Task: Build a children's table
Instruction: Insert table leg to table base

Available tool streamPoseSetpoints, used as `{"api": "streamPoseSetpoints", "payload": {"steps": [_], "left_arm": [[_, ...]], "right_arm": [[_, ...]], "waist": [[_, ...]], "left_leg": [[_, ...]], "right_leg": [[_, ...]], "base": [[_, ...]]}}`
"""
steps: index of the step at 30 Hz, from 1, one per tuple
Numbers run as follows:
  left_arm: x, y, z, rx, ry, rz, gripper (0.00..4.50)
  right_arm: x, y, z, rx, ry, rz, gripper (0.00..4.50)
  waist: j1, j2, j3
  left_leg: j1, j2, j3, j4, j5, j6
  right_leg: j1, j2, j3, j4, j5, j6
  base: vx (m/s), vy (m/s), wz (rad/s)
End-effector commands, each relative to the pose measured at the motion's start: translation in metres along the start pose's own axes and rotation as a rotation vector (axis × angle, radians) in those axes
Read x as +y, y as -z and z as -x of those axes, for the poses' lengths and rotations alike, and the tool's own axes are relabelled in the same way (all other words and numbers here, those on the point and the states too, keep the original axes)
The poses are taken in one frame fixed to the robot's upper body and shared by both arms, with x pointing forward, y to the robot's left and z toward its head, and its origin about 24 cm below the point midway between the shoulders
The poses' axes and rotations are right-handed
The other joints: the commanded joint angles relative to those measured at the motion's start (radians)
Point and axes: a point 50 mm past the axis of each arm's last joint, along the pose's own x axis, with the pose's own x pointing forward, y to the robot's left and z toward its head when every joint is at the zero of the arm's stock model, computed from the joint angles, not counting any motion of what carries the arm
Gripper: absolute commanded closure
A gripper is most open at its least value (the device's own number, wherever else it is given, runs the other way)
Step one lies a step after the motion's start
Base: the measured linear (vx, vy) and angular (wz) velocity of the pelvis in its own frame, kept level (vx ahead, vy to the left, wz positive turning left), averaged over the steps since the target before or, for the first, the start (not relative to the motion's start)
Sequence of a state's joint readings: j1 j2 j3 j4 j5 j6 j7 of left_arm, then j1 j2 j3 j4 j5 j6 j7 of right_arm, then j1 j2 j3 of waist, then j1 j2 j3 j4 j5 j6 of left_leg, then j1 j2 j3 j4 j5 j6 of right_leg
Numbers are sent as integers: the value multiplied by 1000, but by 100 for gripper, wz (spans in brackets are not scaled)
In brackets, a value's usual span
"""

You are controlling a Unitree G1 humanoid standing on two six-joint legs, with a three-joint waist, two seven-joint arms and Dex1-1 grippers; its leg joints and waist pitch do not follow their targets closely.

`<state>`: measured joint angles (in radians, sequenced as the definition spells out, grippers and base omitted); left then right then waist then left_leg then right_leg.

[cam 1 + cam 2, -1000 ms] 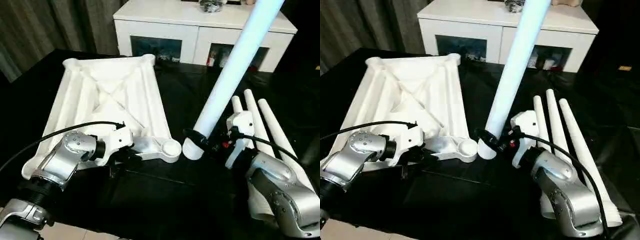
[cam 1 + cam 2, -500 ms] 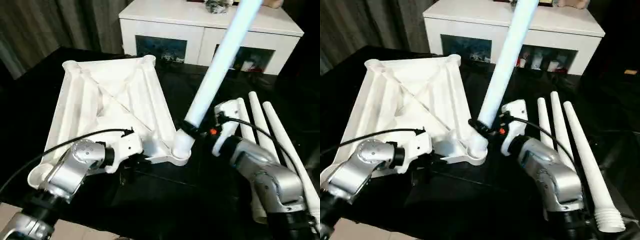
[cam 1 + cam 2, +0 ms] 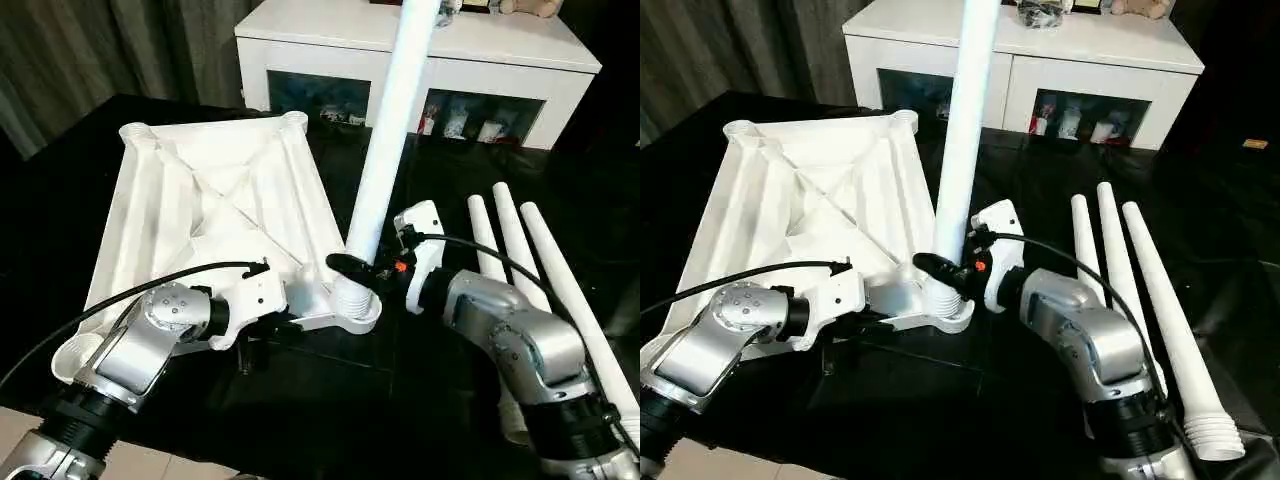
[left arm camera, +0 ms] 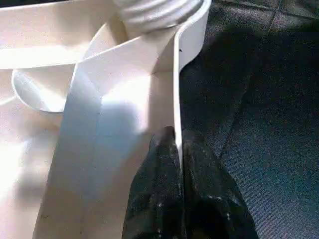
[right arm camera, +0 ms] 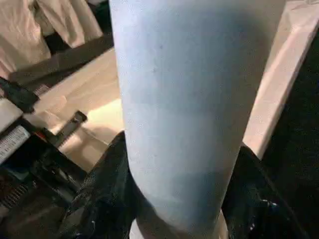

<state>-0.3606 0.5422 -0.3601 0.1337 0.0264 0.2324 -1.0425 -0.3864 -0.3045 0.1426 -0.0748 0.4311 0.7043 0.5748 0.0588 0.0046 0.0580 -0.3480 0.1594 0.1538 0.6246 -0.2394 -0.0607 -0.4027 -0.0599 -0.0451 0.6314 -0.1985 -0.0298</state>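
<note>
The table top (image 3: 215, 200) lies ribs-up on the black worktop (image 3: 420, 400). The left wrist view shows the left hand (image 4: 178, 149) pinching its rim. The right hand (image 3: 352, 268) clasps one leg (image 3: 385, 160), upright in the near corner socket (image 3: 350, 305); three legs (image 3: 1120, 260) lie beside.

Behind your work area you have a low white cabinet (image 3: 420, 45) with dark glass openings (image 3: 305, 95) along its front; small items sit behind the glass, too small to tell apart. On its top, near the back edge, there is a dark cluttered object (image 3: 1040, 12), unclear in detail. Grey curtains (image 3: 90, 55) hang just beside the cabinet. Everything in front rests on a black surface (image 3: 330, 400).
</note>
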Motion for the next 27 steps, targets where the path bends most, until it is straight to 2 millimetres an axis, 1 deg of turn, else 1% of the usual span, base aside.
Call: {"api": "streamPoseSetpoints", "payload": {"steps": [1,3,6,10,13,17,18,19,20,22,23,24,25,27], "left_arm": [[2,-9,2,-7,-6,-58,450],[3,-8,2,-2,-8,-60,450],[5,-7,4,1,-13,-61,450],[5,-8,4,-3,-13,-61,450],[5,-10,3,-14,-11,-61,450],[4,-9,4,-12,-9,-64,450],[5,-9,4,-10,-9,-63,450],[5,-9,4,-10,-10,-62,450],[4,-8,5,-10,-11,-61,450],[4,-8,6,-11,-18,-56,450],[4,-8,6,-11,-18,-56,450],[4,-7,6,-13,-29,-51,450],[5,-7,7,-14,-33,-49,450],[5,-6,7,-17,-44,-44,450]], "right_arm": [[-7,10,6,72,23,-13,266],[-7,10,9,85,8,-18,266],[-7,12,12,101,-5,-22,266],[-7,16,10,108,-16,-46,266],[-6,19,5,93,-33,-78,266],[-10,24,0,66,-3,-106,266],[-11,26,1,58,3,-112,266],[-11,27,2,51,7,-116,266],[-12,27,3,45,10,-119,266],[-12,31,8,18,34,-142,266],[-12,31,8,17,36,-143,266],[-13,38,16,-32,85,-165,266],[-14,39,17,-41,94,-166,266],[-12,42,20,-74,110,-176,266]], "waist": [[4,15,-67],[3,11,-69],[5,12,-69],[6,12,-68],[6,14,-69],[6,13,-69],[6,14,-69],[5,9,-68],[6,12,-67],[7,11,-67],[8,11,-68],[8,12,-68],[10,12,-68],[8,11,-68]], "left_leg": [[-1,56,-15,-80,-20,-9],[-3,56,-14,-78,-10,-1],[-3,58,-15,-78,-4,10],[-2,59,-14,-78,-17,6],[-3,58,-15,-78,-22,3],[-2,58,-15,-79,-23,0],[-2,58,-14,-79,-29,0],[-3,58,-15,-80,-30,1],[-2,59,-15,-81,-32,0],[-1,59,-14,-81,-40,1],[-2,60,-14,-81,-37,3],[-4,60,-15,-81,-31,4],[-4,61,-14,-81,-31,6],[-3,60,-16,-82,-31,7]], "right_leg": [[64,-80,53,-55,31,-236],[67,-81,53,-53,52,-241],[66,-82,52,-53,53,-245],[65,-82,52,-55,22,-244],[64,-83,52,-55,24,-248],[64,-83,51,-54,31,-253],[64,-83,51,-55,24,-252],[65,-83,51,-55,20,-250],[64,-83,51,-56,11,-248],[64,-85,52,-58,-4,-242],[64,-85,53,-58,0,-241],[65,-85,52,-57,9,-241],[63,-86,52,-57,13,-238],[63,-83,50,-56,15,-239]], "base": [[0,0,0],[0,0,0],[0,0,0],[0,0,0],[0,0,0],[0,0,0],[0,0,0],[0,0,0],[0,0,0],[0,0,0],[0,0,0],[0,0,0],[0,0,0],[0,0,0]]}}
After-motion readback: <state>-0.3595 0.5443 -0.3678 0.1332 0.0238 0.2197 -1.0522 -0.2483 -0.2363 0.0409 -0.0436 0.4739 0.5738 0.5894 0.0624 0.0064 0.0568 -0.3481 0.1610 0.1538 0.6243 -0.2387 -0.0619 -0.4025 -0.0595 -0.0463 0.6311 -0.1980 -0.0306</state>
